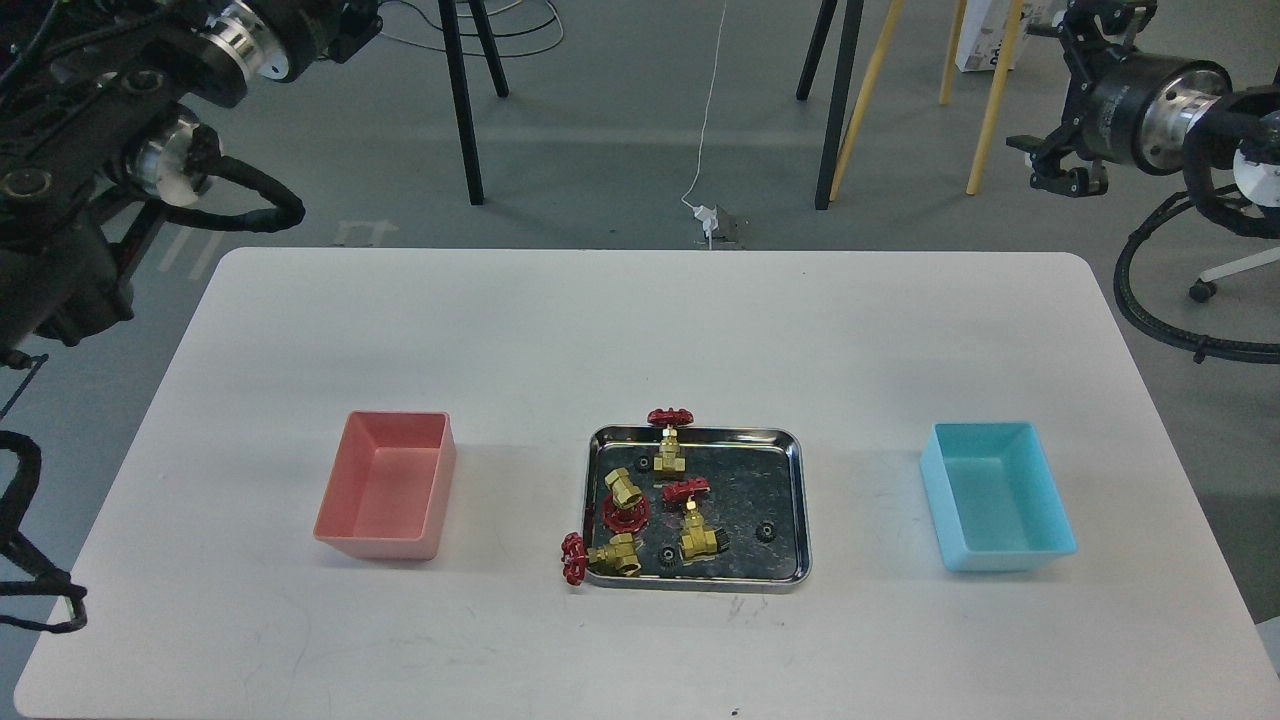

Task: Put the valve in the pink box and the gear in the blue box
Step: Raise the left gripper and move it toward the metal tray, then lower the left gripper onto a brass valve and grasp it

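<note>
My left end effector (350, 30) sits at top left, end-on and dark; can't tell if the fingers are spread. My right end effector (1065, 165) is at top right, fingers spread open. Both well off the tabletop (640, 330), nothing carried.

Looks like step zero: pink box (385, 485) and blue box (1000, 495) both bare inside, matte tapered plastic. Four valves and some small black gears lie in the shiny steel tray (780, 440) between them.

Next, as I read it: left arm down to the valve (605, 557) overhanging the tray's near-left corner, brass hex body, red spoked wheel. Gear (766, 531) for the right: tiny, flat, probably fiddly.
</note>
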`<state>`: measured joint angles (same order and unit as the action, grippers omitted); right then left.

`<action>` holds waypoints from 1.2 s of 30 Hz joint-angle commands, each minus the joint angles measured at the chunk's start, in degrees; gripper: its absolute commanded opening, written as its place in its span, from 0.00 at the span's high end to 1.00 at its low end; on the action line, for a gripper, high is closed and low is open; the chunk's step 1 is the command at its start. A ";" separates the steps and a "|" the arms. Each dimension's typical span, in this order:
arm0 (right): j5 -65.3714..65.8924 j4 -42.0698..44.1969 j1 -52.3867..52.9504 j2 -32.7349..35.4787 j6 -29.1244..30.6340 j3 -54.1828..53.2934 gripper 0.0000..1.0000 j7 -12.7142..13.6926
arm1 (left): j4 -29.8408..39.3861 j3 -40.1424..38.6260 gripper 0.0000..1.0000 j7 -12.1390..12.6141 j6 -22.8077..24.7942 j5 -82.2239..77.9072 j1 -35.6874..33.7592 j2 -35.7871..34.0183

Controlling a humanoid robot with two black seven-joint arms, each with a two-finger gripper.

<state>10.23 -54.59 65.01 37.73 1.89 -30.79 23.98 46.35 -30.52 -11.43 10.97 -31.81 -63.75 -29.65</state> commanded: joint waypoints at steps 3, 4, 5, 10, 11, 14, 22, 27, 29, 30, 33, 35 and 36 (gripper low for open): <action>-0.04 0.00 2.05 0.15 0.40 0.65 0.02 0.11 | 1.81 -0.07 0.00 -3.32 -2.34 -1.06 1.35 -1.46; -0.04 0.01 2.40 0.24 0.49 0.65 0.02 0.11 | 1.72 -0.07 0.00 -4.99 -4.18 -1.15 1.35 -1.37; -0.12 0.01 2.67 0.24 0.66 0.65 0.02 0.11 | 1.63 -0.33 0.00 -5.88 -6.63 -0.71 1.35 -1.20; -0.12 0.44 2.76 -0.20 1.36 0.56 0.02 -0.16 | -1.42 -2.53 0.00 -7.73 -11.59 -0.62 0.38 -1.55; -0.12 0.62 2.76 -0.55 1.36 0.56 0.02 -0.25 | -3.97 -2.53 0.00 -7.73 -9.93 -0.79 0.12 -1.46; -0.04 0.80 2.84 -0.73 1.19 0.56 0.02 -0.42 | -8.37 -2.71 0.00 -10.53 -1.51 -0.97 0.38 -0.94; -0.12 2.20 4.52 -0.38 1.36 0.56 0.01 -0.42 | 3.45 6.77 0.11 -16.57 -3.72 -22.01 1.43 0.56; -0.21 1.94 4.52 0.50 2.06 0.65 0.01 -0.25 | 18.40 15.74 0.10 -16.57 -21.32 -44.62 7.23 -0.67; -0.21 1.85 4.52 1.55 2.94 0.73 0.01 -0.25 | 22.10 17.15 0.10 -15.04 -23.87 -53.31 8.90 -0.93; -0.21 1.68 4.52 2.08 3.47 0.73 0.01 -0.33 | 23.07 17.42 0.10 -14.25 -25.54 -58.40 10.56 -0.76; -0.12 1.68 4.60 2.79 4.96 0.73 0.01 -0.42 | 23.61 17.42 0.07 -14.41 -31.25 -69.93 17.15 -0.41; -0.04 1.68 4.69 2.79 5.23 0.73 0.01 -0.51 | 23.34 17.51 0.07 -14.32 -33.81 -77.05 20.06 -0.14; -0.04 1.68 4.78 2.87 5.23 0.73 0.01 -0.51 | 22.99 17.68 0.07 -14.15 -34.86 -80.74 21.37 0.03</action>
<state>10.08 -52.90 69.58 40.41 6.73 -30.05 23.57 69.69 -13.12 -25.80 -20.25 -102.22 -46.61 -30.07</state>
